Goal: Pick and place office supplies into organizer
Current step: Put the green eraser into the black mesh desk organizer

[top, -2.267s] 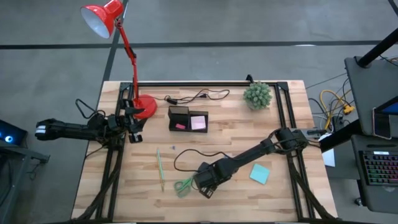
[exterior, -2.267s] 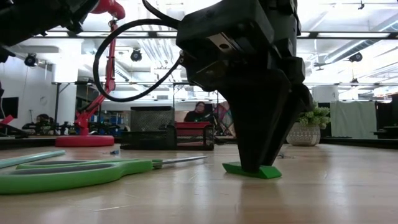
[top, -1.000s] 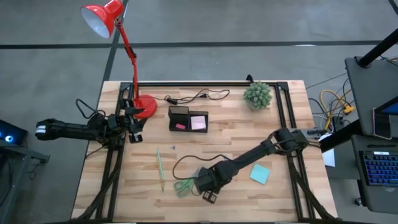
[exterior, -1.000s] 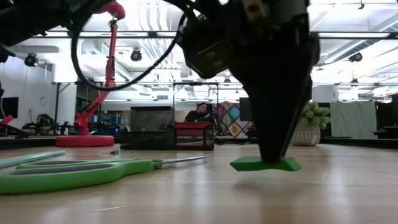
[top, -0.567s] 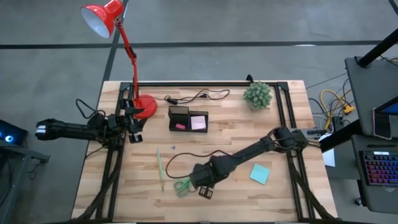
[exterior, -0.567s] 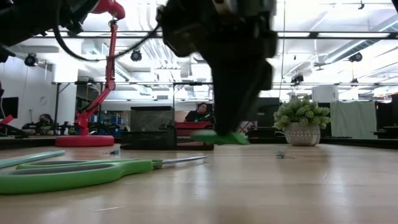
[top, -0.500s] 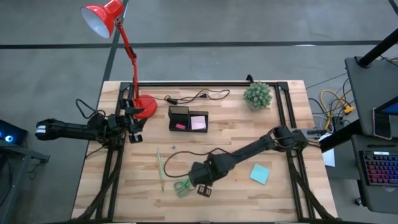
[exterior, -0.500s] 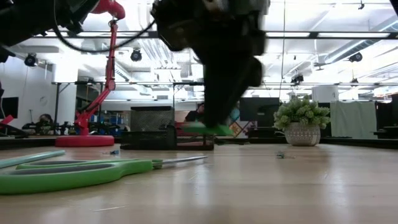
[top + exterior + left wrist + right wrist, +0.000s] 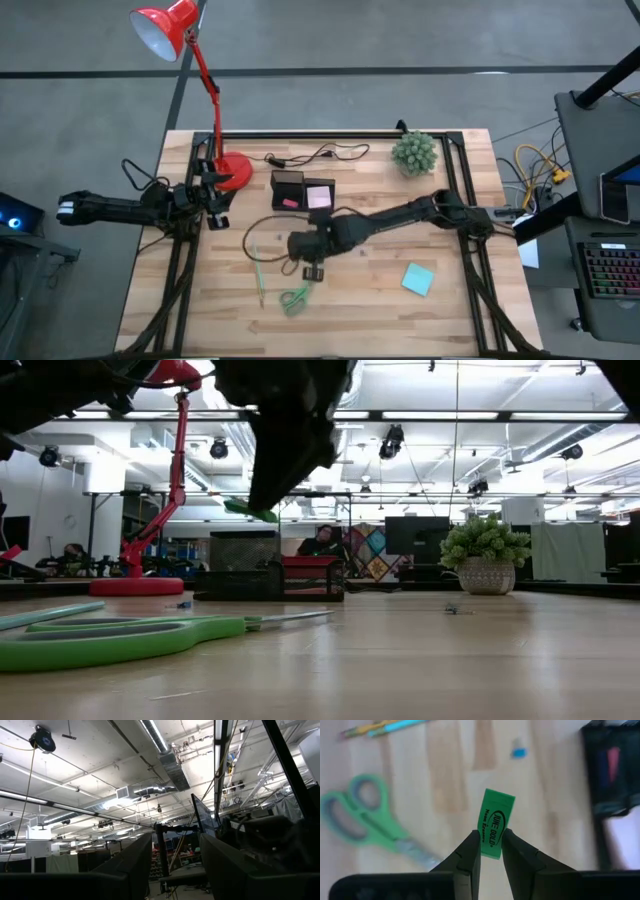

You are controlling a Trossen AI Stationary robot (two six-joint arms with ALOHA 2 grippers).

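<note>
Right gripper (image 9: pixel 490 851) clamped tight on a green eraser (image 9: pixel 494 830); fingers (image 9: pixel 470 851) pinch its lower end, printed face up toward the wrist camera; eraser is off the table, held above it, seen in the low view as a green sliver (image 9: pixel 250 511) well clear of the wood; in the high view the right gripper (image 9: pixel 310 262) sits mid-table, just near of the organizer (image 9: pixel 303 190), arm stretched in from the right edge.

Organizer is at the far-centre of the table; pink pad (image 9: pixel 320 196) in its right section, small pink piece (image 9: pixel 290 202) in its left section.

Scissors (image 9: pixel 294 298) flat on the table, near side, left of centre, near of the gripper; pencil (image 9: pixel 258 271) lies left of them, running near-to-far; teal pad (image 9: pixel 417 279) on the right half, apart from everything; tiny blue piece (image 9: pixel 518 753) on the wood between pencil and organizer.

Left gripper (image 9: pixel 216 190) parked at the left edge by the lamp base (image 9: pixel 234 170), high off the table; wrist view shows two dark fingers (image 9: pixel 132 862) with a clear gap, nothing between them.

Plant (image 9: pixel 414 152) far right; black cable (image 9: pixel 318 154) along the far edge.
</note>
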